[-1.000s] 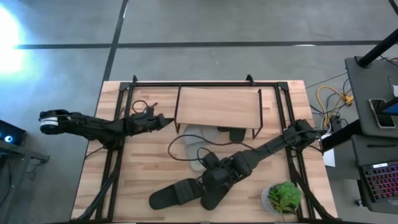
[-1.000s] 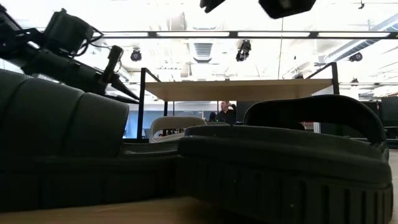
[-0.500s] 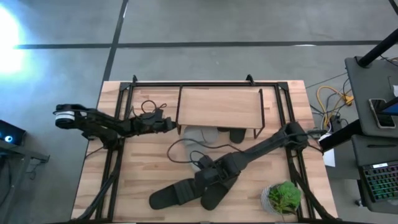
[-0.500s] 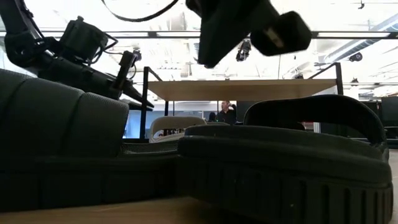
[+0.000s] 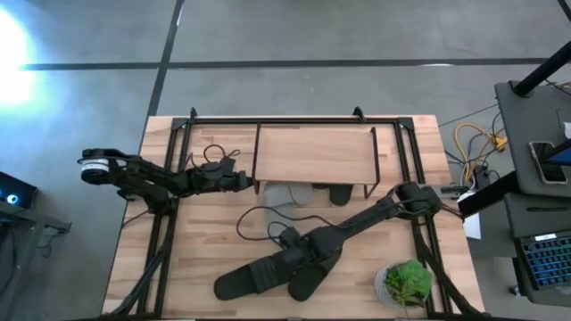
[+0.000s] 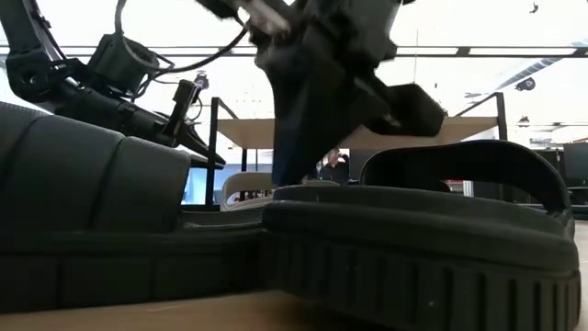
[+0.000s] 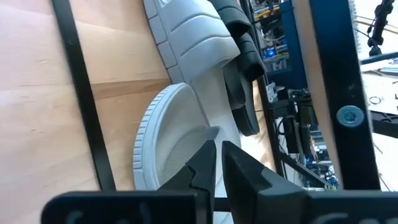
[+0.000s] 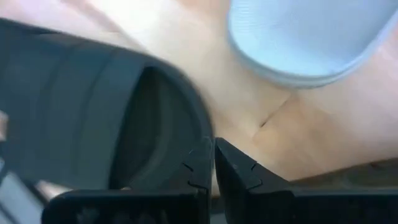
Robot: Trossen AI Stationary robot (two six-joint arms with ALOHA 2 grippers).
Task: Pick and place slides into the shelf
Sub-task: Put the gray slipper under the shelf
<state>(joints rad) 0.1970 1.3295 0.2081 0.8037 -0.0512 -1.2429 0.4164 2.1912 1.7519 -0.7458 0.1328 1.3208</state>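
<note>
From above: reaching in from three o'clock with the right gripper (image 5: 299, 259) and lowering it onto the two black slides (image 5: 259, 276) lying at six o'clock on the table (image 5: 205, 232), having been higher over nearly the same spot a second ago. Keeping its fingers pinched together and carrying nothing. Sliding the left gripper (image 5: 252, 183) in from nine o'clock toward the near left leg of the shelf (image 5: 314, 153), closer than a second back, also pinched together and empty. Showing grey slides (image 5: 287, 192) and another black one already tucked under the shelf board at twelve o'clock. Leaving a potted plant (image 5: 406, 283) untouched at five o'clock.

From table height: dropping the right gripper out of the ceiling glare, where only its underside showed a second ago, until its tip is meeting the top edge of the nearest black slide. Hovering the left gripper at ten o'clock, pointing at the shelf leg.

From the left wrist: aiming closed fingertips at the heel of a grey slide, near it but apparently not touching.

From the right wrist: hanging closed fingertips just beside the black slide's strap, over bare wood.

Judging by this: beginning the next pick, though needing to open the fingers before any grasp; two slides remaining to be shelved.
</note>
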